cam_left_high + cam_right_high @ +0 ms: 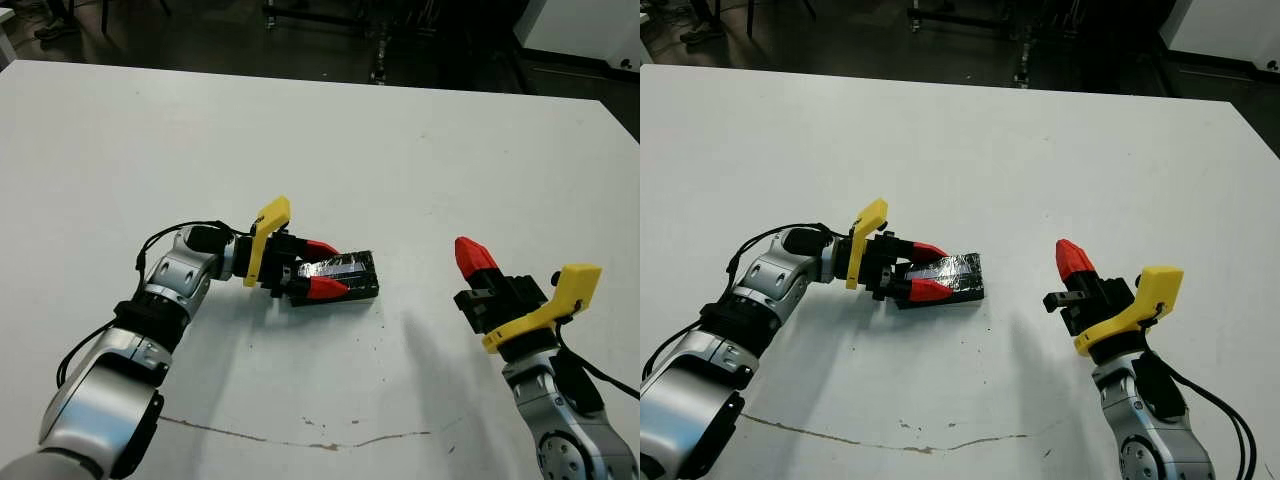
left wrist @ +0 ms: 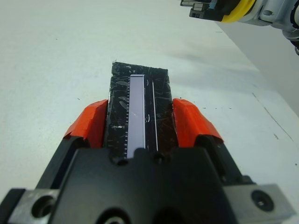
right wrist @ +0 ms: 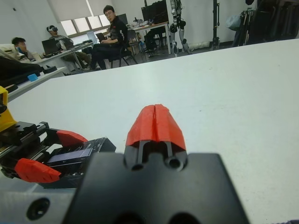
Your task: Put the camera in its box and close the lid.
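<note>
On table (image 1: 420, 170), lid (image 2: 140, 109) on box, pinched by left gripper (image 1: 322, 268); right gripper (image 1: 1072, 259) pressed together, idle; task seemingly nearly done.

Lid (image 2: 140, 109) sat between left claw (image 1: 322, 268) fingers, its near end hidden behind the claw's black body. Box and camera under the lid were not visible; whether the lid sat fully seated could not be told. Right claw (image 3: 155, 124) body blocked the table (image 3: 243, 93) just ahead of it. Left claw was cut by the picture edge in the right wrist view. People (image 3: 110, 35) beyond the table were too small for detail.
</note>
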You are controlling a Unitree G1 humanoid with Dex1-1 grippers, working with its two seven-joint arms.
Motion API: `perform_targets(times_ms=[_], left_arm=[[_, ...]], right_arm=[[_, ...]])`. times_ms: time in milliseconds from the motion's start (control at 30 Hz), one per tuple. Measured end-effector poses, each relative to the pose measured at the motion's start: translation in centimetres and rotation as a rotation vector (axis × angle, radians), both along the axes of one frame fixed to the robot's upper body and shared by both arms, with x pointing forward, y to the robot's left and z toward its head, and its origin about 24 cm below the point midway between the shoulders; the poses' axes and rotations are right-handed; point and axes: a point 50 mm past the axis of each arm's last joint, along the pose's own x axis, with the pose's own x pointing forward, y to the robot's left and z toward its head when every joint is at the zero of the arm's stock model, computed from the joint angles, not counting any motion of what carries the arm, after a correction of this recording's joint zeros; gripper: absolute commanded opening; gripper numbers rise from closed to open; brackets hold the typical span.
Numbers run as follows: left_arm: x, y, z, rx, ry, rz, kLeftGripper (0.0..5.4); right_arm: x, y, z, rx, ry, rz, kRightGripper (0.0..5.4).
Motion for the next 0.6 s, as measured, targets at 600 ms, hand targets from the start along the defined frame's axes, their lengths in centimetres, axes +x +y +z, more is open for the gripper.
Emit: perform_targets(times_ms=[600], left_arm=[[0.84, -0.51, -0.38, 0.023, 0.137, 0.029, 3.12]], right_arm=[[-0.03, 0.0, -0.05, 0.0, 0.002, 0.0, 0.0]])
